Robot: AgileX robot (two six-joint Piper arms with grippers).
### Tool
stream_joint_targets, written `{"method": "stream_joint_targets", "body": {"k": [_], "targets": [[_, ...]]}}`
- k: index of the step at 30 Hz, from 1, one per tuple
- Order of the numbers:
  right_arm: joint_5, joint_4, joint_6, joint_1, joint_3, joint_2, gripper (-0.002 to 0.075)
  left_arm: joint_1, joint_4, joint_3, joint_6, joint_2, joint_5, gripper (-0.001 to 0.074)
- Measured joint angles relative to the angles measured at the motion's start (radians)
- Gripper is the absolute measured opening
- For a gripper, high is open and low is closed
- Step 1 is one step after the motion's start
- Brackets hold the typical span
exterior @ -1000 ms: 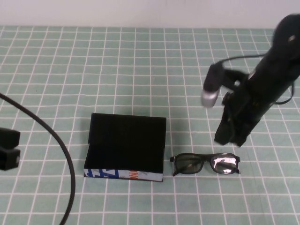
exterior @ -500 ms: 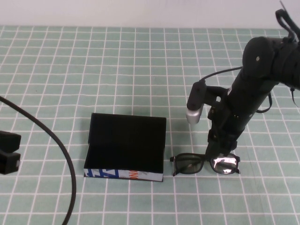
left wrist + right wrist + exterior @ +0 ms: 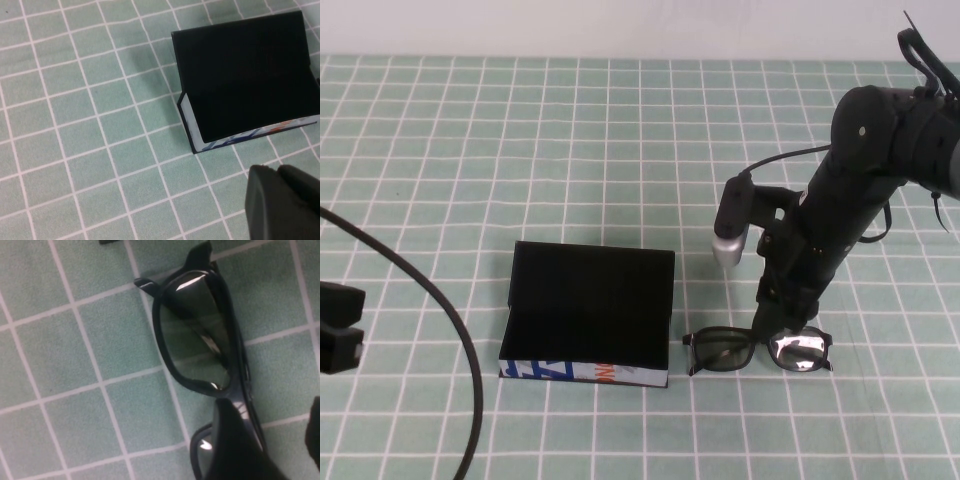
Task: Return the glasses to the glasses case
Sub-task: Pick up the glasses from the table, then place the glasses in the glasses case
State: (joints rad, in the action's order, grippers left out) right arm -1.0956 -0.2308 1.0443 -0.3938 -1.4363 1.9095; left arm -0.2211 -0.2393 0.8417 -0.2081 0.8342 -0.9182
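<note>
Nearest the camera, around the middle of the counter (image 3: 620,120), the glasses case (image 3: 588,313) sits open, lid tilted up at the back, black lining exposed, white printed front side facing the robot. Nothing inside it that shows. Just beside it on its right, apart from it, the glasses (image 3: 758,349) lie flat on the green grid mat, lenses facing up-ish, one lens catching glare. Far left, the left gripper (image 3: 338,328) hangs low at the edge of the high view, well apart from the case; its wrist view shows the case corner and one dark finger (image 3: 282,202), the gripper shut. Behind the glasses, the right gripper (image 3: 786,318) is down over the frame near the bridge. Right wrist view shows dark fingers (image 3: 235,440) straddling the frame, spread with a gap between them, not clamped on anything. Beyond that, bare grid and a white wall.

Step in hand, as a judgement: the grasp approach on the glasses, pick not yet done. Next move calls for closing on the frame near the bridge, firmly enough not to slip, then lifting and carrying left to the open case, lining the frame up with the case's long axis before lowering. Risk: the frame pivots in a narrow pinch.
</note>
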Motion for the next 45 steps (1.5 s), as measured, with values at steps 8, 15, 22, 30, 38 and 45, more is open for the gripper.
{"method": "stream_joint_targets", "body": {"k": [8, 15, 22, 30, 38, 45], "targets": [[0.000, 0.000, 0.053, -0.002, 0.000, 0.000, 0.0293, 0.000, -0.002, 0.000, 0.000, 0.000, -0.006, -0.0002], [0.000, 0.000, 0.091, -0.031, -0.002, 0.021, 0.0286, 0.000, -0.002, 0.000, 0.000, 0.000, -0.008, -0.0002], [0.002, 0.000, 0.091, -0.036, -0.002, 0.088, 0.0256, 0.000, -0.002, 0.000, 0.000, 0.000, -0.010, -0.0002], [-0.021, 0.000, 0.091, -0.036, -0.002, 0.090, 0.0086, 0.000, -0.002, 0.000, 0.000, 0.000, -0.011, -0.0002], [-0.101, 0.013, 0.091, -0.036, -0.070, 0.090, 0.0059, 0.000, -0.002, 0.000, 0.000, 0.000, -0.011, -0.0002], [-0.110, -0.019, 0.032, -0.036, -0.219, 0.068, 0.0059, 0.000, -0.002, 0.000, 0.000, 0.000, -0.014, -0.0002]]}}
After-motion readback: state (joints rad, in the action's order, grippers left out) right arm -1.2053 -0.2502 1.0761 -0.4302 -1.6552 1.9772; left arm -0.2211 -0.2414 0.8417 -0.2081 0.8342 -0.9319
